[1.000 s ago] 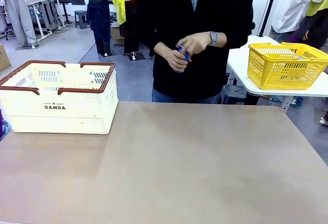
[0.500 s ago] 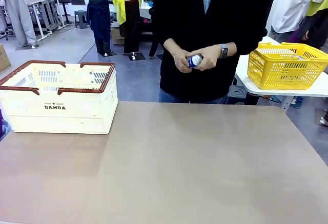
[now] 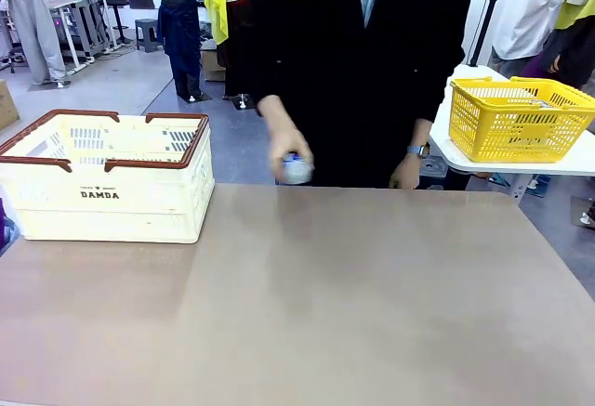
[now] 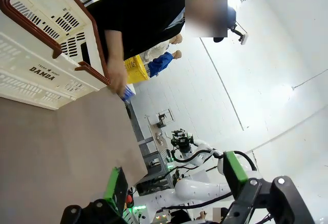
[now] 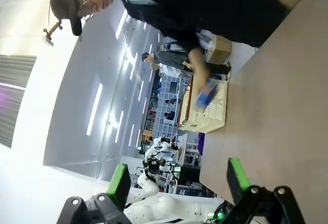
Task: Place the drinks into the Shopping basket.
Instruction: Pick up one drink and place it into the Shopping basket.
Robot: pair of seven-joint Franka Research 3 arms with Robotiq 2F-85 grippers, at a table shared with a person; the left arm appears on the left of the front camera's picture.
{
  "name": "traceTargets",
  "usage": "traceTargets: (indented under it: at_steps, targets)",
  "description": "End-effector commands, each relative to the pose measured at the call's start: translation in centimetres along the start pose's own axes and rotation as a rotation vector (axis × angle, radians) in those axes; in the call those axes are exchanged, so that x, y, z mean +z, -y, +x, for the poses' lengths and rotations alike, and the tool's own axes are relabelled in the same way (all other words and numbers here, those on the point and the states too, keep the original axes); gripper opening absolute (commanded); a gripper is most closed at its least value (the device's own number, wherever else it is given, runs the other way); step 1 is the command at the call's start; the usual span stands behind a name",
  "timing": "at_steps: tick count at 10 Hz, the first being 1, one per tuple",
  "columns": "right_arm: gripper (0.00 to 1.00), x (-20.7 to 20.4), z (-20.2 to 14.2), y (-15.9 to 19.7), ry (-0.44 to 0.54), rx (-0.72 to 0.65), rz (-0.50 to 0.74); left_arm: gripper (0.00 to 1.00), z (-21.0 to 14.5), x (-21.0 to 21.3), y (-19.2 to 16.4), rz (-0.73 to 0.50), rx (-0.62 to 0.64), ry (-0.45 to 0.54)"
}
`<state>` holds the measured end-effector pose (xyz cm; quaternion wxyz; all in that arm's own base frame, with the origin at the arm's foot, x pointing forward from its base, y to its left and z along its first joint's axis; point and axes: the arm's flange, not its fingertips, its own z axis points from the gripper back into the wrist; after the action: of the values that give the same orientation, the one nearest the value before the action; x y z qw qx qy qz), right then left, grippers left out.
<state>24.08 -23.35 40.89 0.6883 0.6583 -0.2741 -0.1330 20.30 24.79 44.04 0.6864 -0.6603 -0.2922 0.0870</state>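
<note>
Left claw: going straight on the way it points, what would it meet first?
Probably nothing near: the open left claw aims past the table edge into open room; the person's hand with the blue can sits off-line.

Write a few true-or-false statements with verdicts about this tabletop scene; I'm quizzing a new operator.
The slim blue metal can is in the person's hand. True.
The cream-white slotted plastic crate stands at the robot's right. False: it stands at the robot's left.
The left gripper grips a can. False: it is open and holds nothing.
The bright yellow mesh basket sits on a separate white table. True.
The right gripper is open. True.
</note>
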Motion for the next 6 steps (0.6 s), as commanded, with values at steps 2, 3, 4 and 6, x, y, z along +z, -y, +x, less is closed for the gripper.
traceTargets:
  at_steps: [2,3,4,6]
  targets:
    - [1.00,0.07,-0.19,-0.16,-0.011,0.026,0.003,1.00,0.02,0.17,0.12,-0.012,-0.010,0.000]
    - [1.00,0.07,-0.19,-0.16,-0.011,0.026,0.003,1.00,0.02,0.17,0.12,-0.012,-0.010,0.000]
    - [1.00,0.07,-0.19,-0.16,-0.011,0.026,0.003,1.00,0.02,0.17,0.12,-0.012,-0.010,0.000]
    - [1.00,0.07,-0.19,-0.16,-0.011,0.026,0.003,1.00,0.02,0.17,0.12,-0.012,-0.010,0.000]
